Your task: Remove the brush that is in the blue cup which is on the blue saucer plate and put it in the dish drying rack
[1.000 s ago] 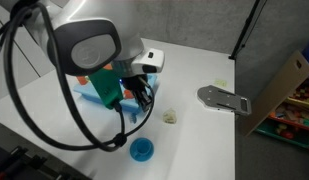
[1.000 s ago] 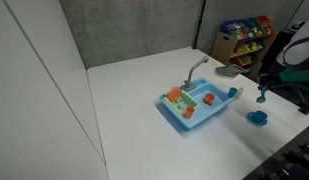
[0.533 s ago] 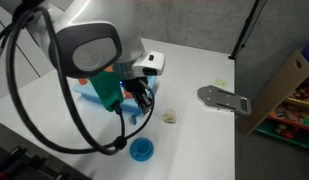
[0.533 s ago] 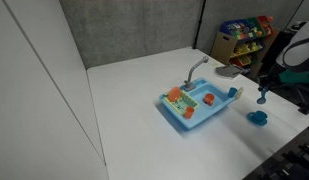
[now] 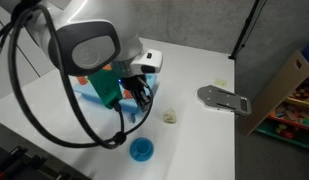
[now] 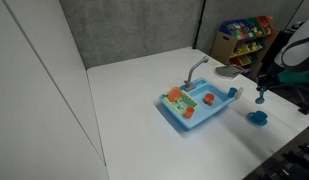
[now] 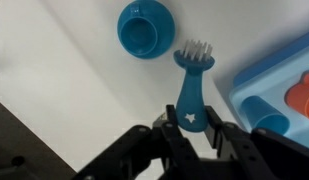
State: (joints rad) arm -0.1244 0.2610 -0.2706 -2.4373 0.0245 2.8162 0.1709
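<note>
Right now the gripper point(image 7: 192, 128) is holding the brush point(image 7: 192, 88) up in the air. Its two black fingers point(image 7: 168, 136) are pinching the bottom of the blue handle, right by a little white star. The white bristles are pointing away from the gripper.

The brush is out of the blue cup point(image 7: 144, 26). The cup is sitting in the middle of the blue saucer plate point(image 7: 165, 38) on the white table point(image 7: 64, 70). In the wrist view the bristles are showing just beside the saucer, between it and the light-blue toy sink point(image 7: 279, 75).

In an exterior view the gripper point(image 6: 261, 97) is hanging over the table near the cup point(image 6: 257, 117), well apart from the sink point(image 6: 199, 112) with its grey faucet point(image 6: 197, 68). An orange cup point(image 6: 175, 96) is sitting in the sink.

In an exterior view the big arm is hiding most of the sink, and the cup point(image 5: 141, 150) is sitting below the gripper point(image 5: 144, 100).
</note>
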